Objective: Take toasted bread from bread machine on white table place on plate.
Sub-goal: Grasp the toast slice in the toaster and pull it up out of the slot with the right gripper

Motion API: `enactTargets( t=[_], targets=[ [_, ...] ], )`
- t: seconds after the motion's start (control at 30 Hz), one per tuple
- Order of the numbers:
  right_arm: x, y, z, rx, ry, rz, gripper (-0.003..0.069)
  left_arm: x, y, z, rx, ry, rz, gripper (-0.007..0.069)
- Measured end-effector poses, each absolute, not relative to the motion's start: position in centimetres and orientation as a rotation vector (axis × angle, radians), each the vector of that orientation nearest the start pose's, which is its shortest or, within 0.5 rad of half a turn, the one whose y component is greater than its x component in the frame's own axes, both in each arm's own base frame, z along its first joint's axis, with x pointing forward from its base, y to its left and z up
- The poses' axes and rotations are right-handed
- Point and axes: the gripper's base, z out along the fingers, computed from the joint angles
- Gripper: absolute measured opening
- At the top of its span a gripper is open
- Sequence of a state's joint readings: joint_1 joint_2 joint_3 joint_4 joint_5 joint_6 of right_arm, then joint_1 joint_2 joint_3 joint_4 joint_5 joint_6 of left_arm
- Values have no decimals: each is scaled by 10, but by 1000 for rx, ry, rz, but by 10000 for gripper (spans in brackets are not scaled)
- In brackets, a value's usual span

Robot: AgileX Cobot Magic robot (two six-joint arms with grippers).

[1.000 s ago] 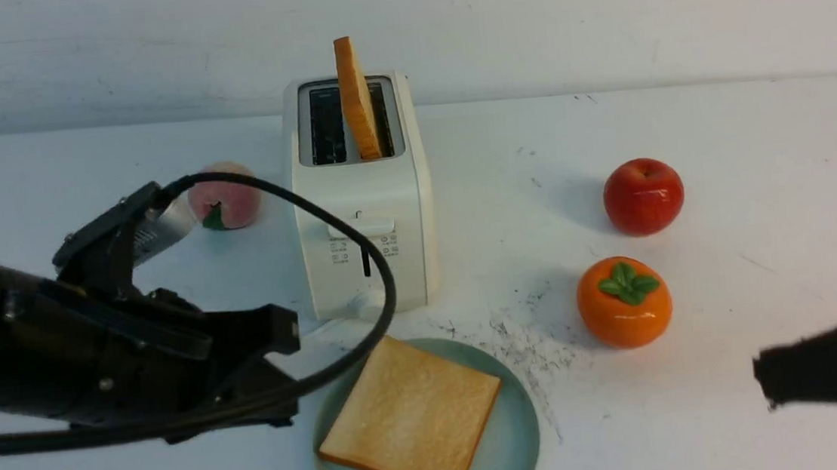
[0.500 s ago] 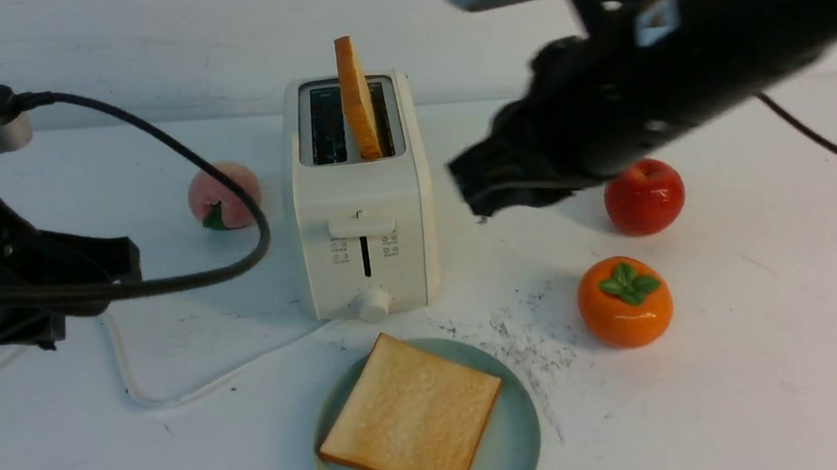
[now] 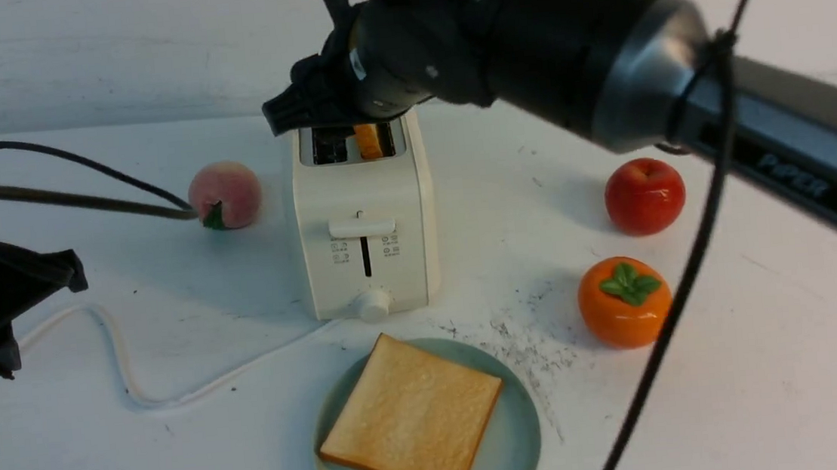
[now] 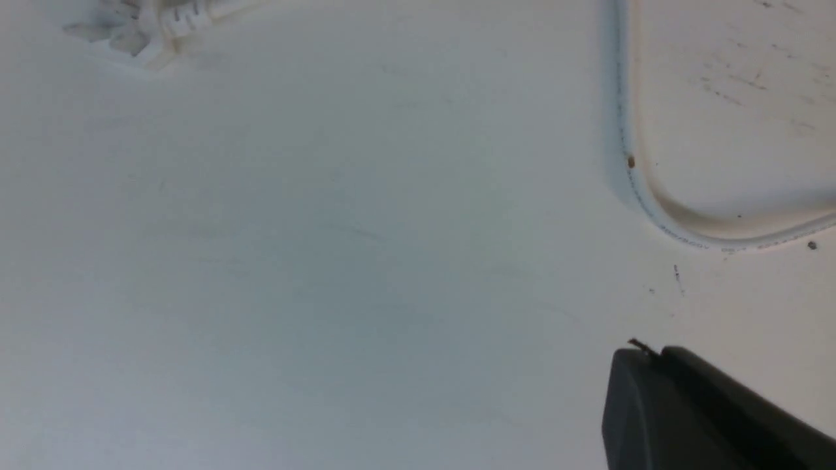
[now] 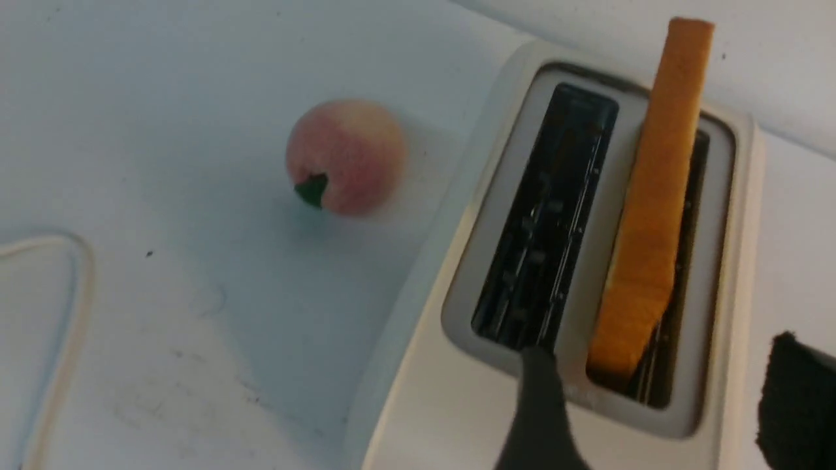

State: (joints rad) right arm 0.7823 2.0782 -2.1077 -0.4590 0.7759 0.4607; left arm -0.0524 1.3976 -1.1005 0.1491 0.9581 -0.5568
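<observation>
Over the white two-slot toaster (image 3: 364, 217), the right gripper (image 5: 659, 346) hung, jaws apart, straddling the upright golden toast slice (image 5: 653, 196) in its right-hand slot, slice running front-to-back; the closed left gripper (image 4: 637, 391) sat well away.

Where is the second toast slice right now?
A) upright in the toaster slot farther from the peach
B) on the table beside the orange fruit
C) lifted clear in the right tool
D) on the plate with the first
A: the second slice stands upright in the toaster slot, while the plate holds only one slice.
</observation>
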Motion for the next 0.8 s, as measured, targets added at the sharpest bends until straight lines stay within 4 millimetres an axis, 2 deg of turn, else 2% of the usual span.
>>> enactTargets(
  t=[0.13, 0.3, 0.4, 0.43, 0.47, 0.53, 0.57, 0.6, 0.67, 0.8],
  targets=[
    [385, 331, 331, -471, 2039, 153, 495, 276, -5, 294, -603, 2646, -17, -14],
    [407, 321, 312, -350, 2035, 109, 458, 277, -6, 295, -598, 2638, -28, -14],
    [413, 316, 309, -311, 2036, 112, 407, 277, -6, 295, -599, 2630, -42, -14],
    [415, 315, 309, -303, 2033, 115, 365, 278, -7, 295, -601, 2627, -49, -14],
    [417, 315, 308, -297, 2028, 126, 292, 278, -7, 295, -601, 2625, -55, -14],
    [418, 315, 307, -296, 2024, 138, 227, 278, -7, 295, -599, 2622, -57, -14],
    [418, 316, 307, -293, 2023, 151, 148, 278, -7, 295, -599, 2622, -58, -14],
    [418, 316, 307, -290, 2024, 159, 101, 278, -7, 295, -600, 2622, -60, -14],
    [418, 316, 308, -284, 2026, 169, 67, 279, -7, 295, -600, 2623, -59, -14],
    [411, 312, 327, -266, 2015, 207, 66, 279, -7, 295, -590, 2626, -56, -14]
  ],
)
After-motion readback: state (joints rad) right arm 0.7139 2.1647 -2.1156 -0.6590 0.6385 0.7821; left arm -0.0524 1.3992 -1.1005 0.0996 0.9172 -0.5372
